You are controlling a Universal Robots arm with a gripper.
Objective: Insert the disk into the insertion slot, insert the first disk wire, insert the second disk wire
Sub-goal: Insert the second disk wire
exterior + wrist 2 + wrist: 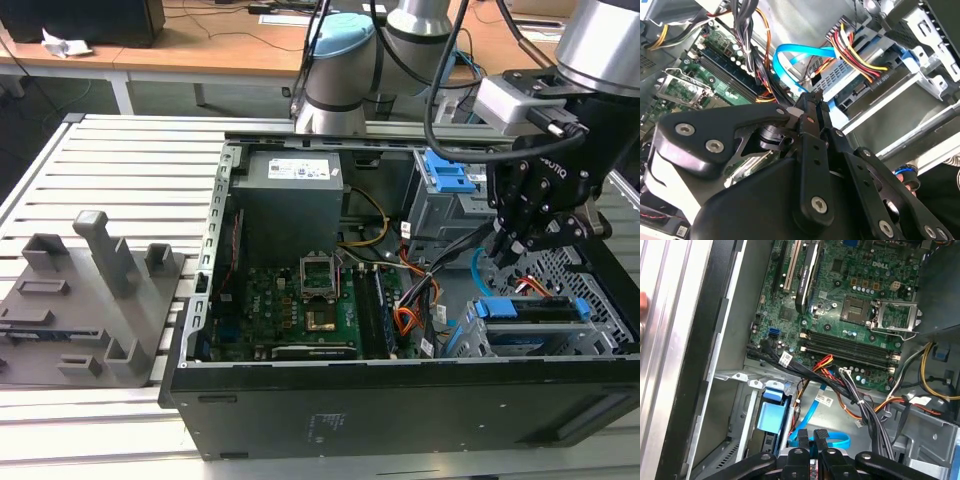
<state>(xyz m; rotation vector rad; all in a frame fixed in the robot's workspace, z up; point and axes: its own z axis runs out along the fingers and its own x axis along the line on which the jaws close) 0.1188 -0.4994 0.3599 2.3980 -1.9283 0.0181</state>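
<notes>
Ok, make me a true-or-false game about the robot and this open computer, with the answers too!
1. The disk sits in the insertion slot. True.
2. The light-blue cable lies outside the computer case. False: it loops inside the case, and the tool is shut on it.
3. The tool hangs over the green circuit board. False: it hangs by the insertion slot, at the exterior view's right.
4. The black plug of the red-orange wire bundle meets the disk. True.
</notes>
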